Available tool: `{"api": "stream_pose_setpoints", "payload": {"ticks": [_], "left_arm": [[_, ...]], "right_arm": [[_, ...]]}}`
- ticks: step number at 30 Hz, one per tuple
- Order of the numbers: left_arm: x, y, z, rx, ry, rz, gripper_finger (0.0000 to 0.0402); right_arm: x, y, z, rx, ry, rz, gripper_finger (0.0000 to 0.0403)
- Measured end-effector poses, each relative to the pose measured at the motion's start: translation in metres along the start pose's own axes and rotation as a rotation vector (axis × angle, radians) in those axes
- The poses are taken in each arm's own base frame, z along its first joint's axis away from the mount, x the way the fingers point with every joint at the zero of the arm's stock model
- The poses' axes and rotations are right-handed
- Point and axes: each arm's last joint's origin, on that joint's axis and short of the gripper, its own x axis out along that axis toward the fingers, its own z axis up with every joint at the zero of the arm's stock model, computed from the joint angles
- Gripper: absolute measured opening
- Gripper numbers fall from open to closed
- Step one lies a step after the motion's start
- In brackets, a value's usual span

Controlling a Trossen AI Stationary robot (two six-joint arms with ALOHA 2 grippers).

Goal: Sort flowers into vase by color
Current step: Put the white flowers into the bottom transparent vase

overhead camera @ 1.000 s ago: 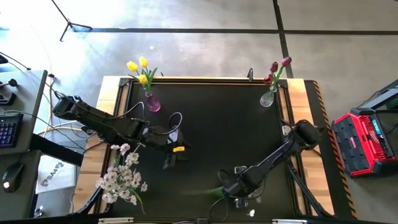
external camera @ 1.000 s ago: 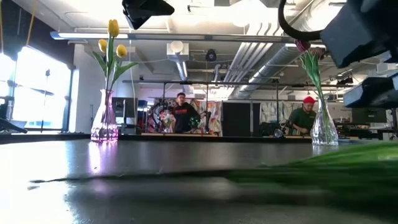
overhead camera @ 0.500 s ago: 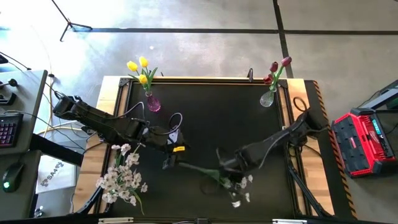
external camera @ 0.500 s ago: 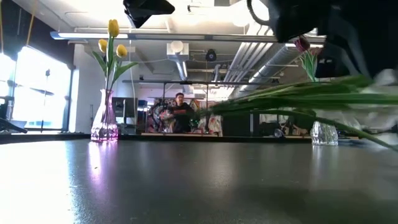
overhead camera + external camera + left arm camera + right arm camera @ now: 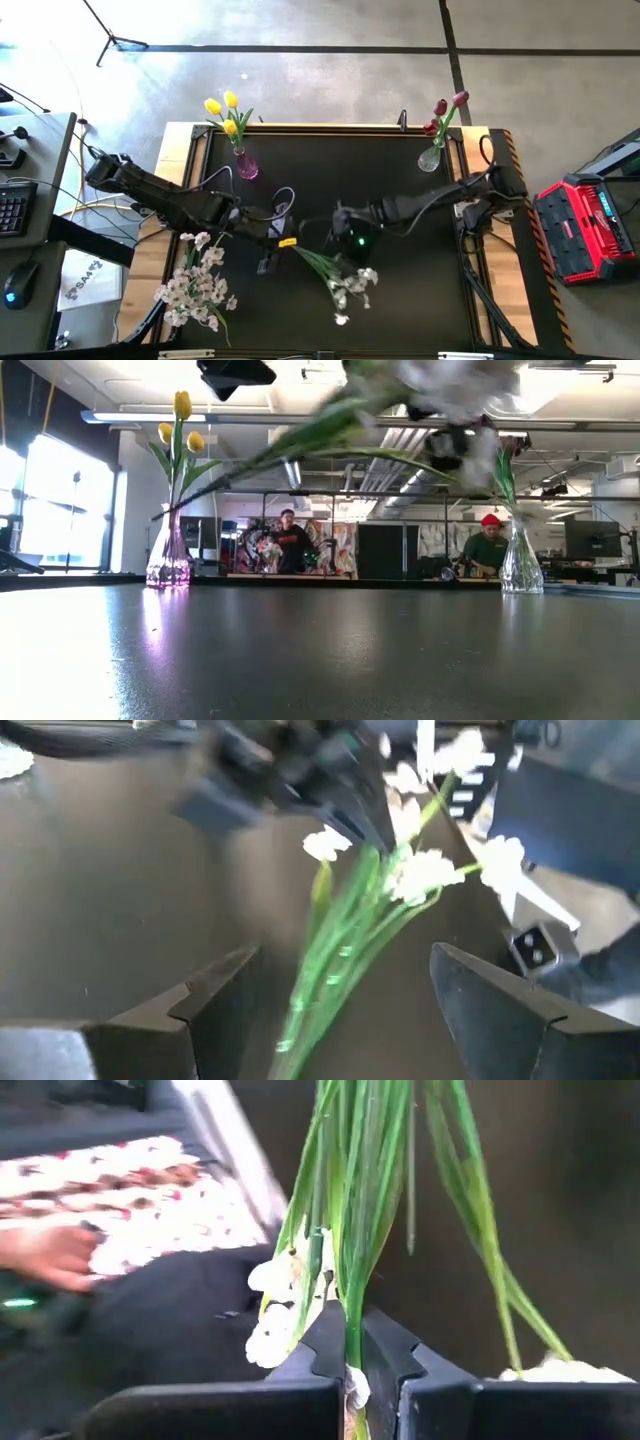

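Right gripper (image 5: pixel 350 1370) has its jaws pinched tight on the green stems of a white spray (image 5: pixel 340 275), lifted clear of the table (image 5: pixel 400 180) near mid-table; blossoms hang on the near side, stems point toward the left arm; left gripper (image 5: pixel 335 995) sits just beside it, jaws spread wide and holding nothing, stems showing between its fingers (image 5: pixel 215 990) in the left wrist view; looks to us like a handover or a carry leftward; second white bunch (image 5: pixel 195 285) lies at the near-left table edge, partly off it; yellow tulips (image 5: pixel 225 110) stand in the pink vase (image 5: pixel 245 165) at far left, red tulips (image 5: pixel 445 110) in the clear vase (image 5: pixel 430 158) at far right; we see no third vase for the white ones, so the target is unclear; to do it well we slow the swing, since the spray is floppy and whips; we keep the stems centred between the left jaws before they close; grip low on the stems, not on the blossoms; right lets go only once the left has them.
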Motion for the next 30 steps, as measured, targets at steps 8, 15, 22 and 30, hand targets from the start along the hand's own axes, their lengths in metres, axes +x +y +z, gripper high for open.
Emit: {"api": "stream_pose_setpoints", "payload": {"ticks": [8,15,22,30], "left_arm": [[-0.002,-0.002,-0.014,0.094,0.127,0.103,0.0273],[-0.002,-0.001,-0.016,0.099,0.142,0.129,0.0268],[-0.005,0.000,-0.013,0.107,0.114,0.156,0.0188],[-0.013,0.003,-0.003,0.042,0.119,0.191,0.0045]], "right_arm": [[-0.020,0.005,0.026,-0.064,0.041,0.241,0.0000],[-0.031,0.007,0.037,-0.084,0.039,0.331,0.0000],[-0.041,0.000,0.048,-0.068,0.005,0.335,0.0000],[-0.052,0.000,0.059,-0.111,-0.059,0.385,0.0000]]}}
